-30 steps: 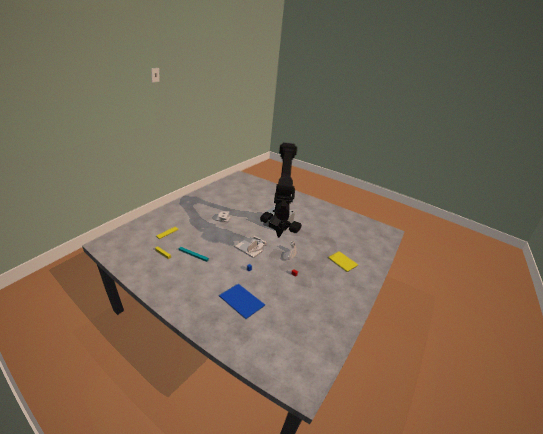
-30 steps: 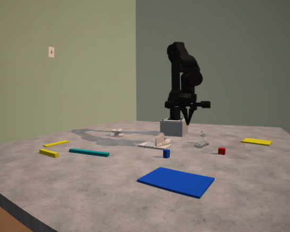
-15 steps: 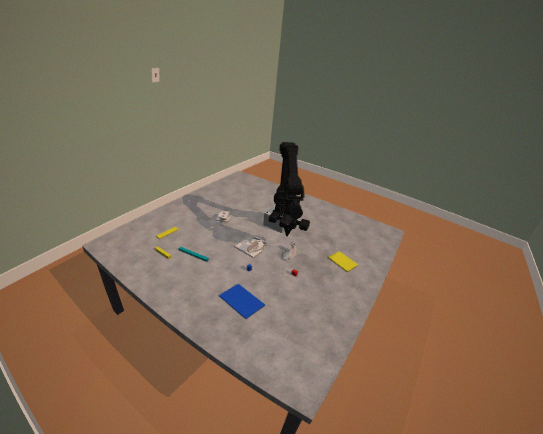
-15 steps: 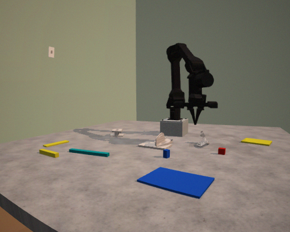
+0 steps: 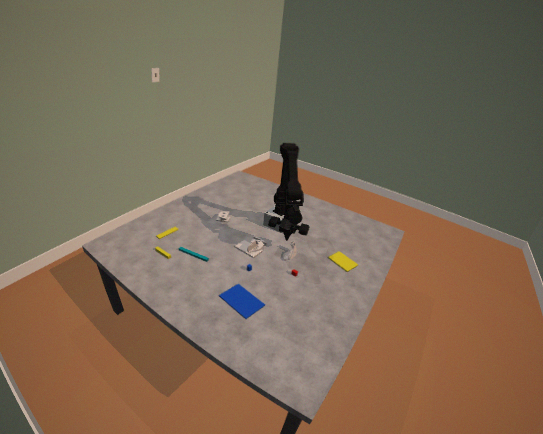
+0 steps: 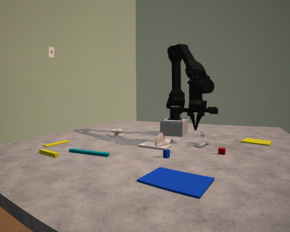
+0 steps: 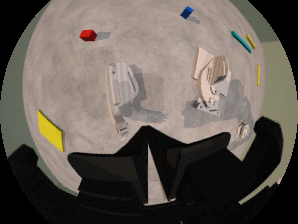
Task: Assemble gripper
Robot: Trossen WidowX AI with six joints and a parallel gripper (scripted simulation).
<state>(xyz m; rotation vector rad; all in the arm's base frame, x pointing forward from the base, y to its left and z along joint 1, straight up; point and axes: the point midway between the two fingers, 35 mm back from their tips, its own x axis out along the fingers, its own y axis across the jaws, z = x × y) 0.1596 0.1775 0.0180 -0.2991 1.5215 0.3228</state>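
Note:
The pale gripper base [image 5: 242, 247] [image 6: 146, 145] [image 7: 201, 61] lies flat mid-table. One pale jaw [image 5: 255, 245] [image 6: 160, 140] [image 7: 205, 84] rests on it; whether its teeth or pin are seated cannot be told. The other jaw [image 5: 288, 253] [image 6: 203, 140] [image 7: 122, 86] is on the table beside the base, to its right in the top and exterior views. A small pale part, seemingly the housing plate [image 5: 223, 216] [image 6: 117, 131] [image 7: 243, 130], stands apart at the back left. My gripper [image 5: 288, 238] [image 6: 195, 129] [image 7: 145, 128] is shut and empty, above and slightly behind the loose jaw.
A red cube [image 5: 294, 273] [image 6: 221, 151] and blue block [image 5: 249, 267] [image 6: 166, 153] lie in front of the parts. A blue plate [image 5: 242, 301] [image 6: 175, 182] lies nearer the front, a yellow plate [image 5: 343, 261] [image 6: 256, 141] right, and a teal bar [image 5: 193, 254] [image 6: 89, 152] with two yellow bars left.

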